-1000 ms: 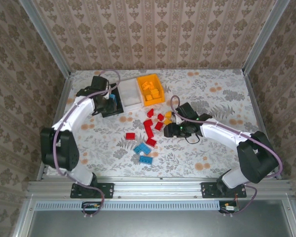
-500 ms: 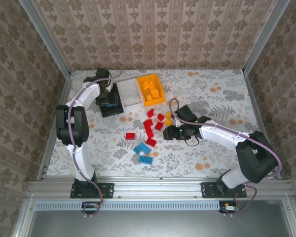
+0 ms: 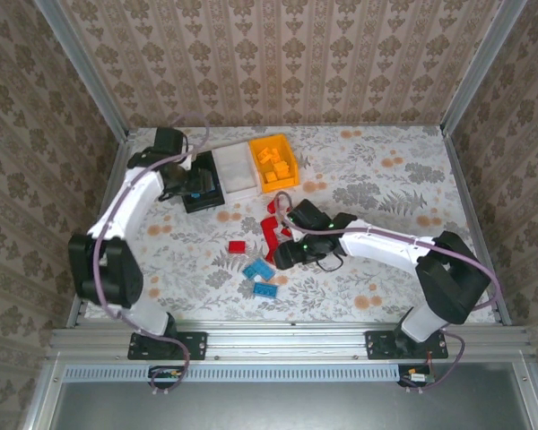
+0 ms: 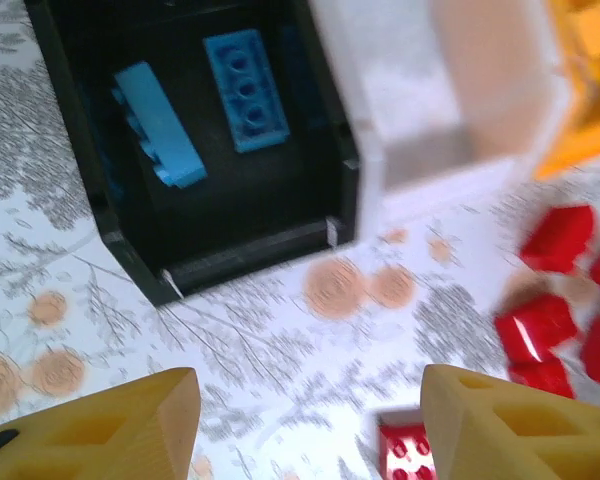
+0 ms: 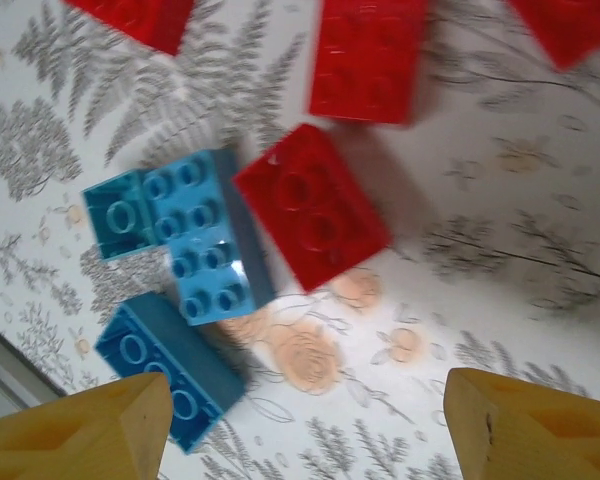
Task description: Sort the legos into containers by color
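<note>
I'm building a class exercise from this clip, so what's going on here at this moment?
Two robot arms are sorting bricks by colour into bins. The left gripper hangs open by the black bin, which holds two blue bricks. The right gripper hangs open above red bricks and more blue bricks loose on the table. The orange bin holds orange bricks.

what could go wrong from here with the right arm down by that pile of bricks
The right fingers hang open near a red brick that touches a light blue brick; closing there might catch both or knock one aside. The light blue bricks sit bunched together, so one grab might lift two. The black bin sits tight against the white bin, so a release near that edge might land in the wrong bin.
</note>
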Controlling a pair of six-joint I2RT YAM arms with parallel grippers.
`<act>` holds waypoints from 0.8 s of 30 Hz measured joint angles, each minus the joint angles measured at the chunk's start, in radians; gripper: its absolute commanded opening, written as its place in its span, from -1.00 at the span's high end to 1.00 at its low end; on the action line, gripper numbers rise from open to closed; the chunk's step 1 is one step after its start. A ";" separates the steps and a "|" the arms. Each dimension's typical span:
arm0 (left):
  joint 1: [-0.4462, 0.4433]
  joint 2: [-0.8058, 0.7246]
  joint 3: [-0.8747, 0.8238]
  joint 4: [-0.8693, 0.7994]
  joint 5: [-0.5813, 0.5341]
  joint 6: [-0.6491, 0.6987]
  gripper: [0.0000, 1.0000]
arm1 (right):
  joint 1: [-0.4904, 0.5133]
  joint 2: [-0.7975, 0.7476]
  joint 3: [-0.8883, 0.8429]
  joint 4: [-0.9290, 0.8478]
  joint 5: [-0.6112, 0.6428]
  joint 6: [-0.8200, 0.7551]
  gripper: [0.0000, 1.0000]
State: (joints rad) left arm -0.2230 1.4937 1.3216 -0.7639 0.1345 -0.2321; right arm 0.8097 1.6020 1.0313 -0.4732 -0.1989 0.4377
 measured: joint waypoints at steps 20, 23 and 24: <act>-0.832 -0.344 -0.561 0.054 -0.131 -0.543 -0.97 | -0.190 -0.184 -0.211 -0.029 0.117 0.094 -0.55; -0.882 -0.226 -0.511 0.053 -0.174 -0.601 -0.98 | -0.192 -0.185 -0.220 -0.014 0.112 0.094 -0.56; -0.889 -0.193 -0.494 0.053 -0.183 -0.608 -0.98 | -0.192 -0.185 -0.223 -0.008 0.109 0.094 -0.56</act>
State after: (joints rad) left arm -1.1118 1.3006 0.8272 -0.7105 -0.0483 -0.8402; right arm 0.6178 1.4166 0.8085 -0.4812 -0.0895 0.5320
